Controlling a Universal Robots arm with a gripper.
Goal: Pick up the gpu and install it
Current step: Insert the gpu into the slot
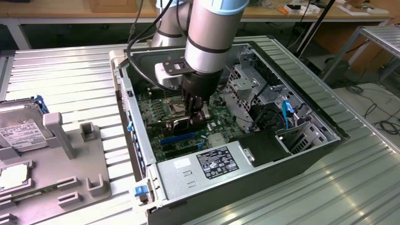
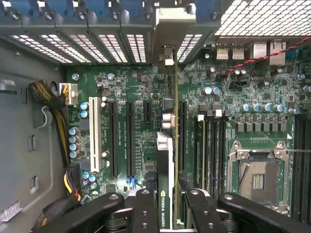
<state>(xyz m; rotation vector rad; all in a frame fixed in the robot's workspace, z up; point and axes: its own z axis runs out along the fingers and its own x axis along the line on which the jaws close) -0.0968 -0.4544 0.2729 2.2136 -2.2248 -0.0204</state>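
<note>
My gripper reaches down into the open computer case and is shut on the gpu, which it holds on edge just above the green motherboard. In the wrist view the gpu runs edge-on between my black fingers, with its labelled cooler face towards the expansion slots. Its silver end bracket stands at the case's rear slot openings. The card's lower edge lies along a long slot; I cannot tell whether it is seated.
A CPU socket and memory slots lie beside the card. A yellow-black cable bundle hangs at the case wall. The power supply and drive cage crowd the case. A hard drive rests on a grey fixture.
</note>
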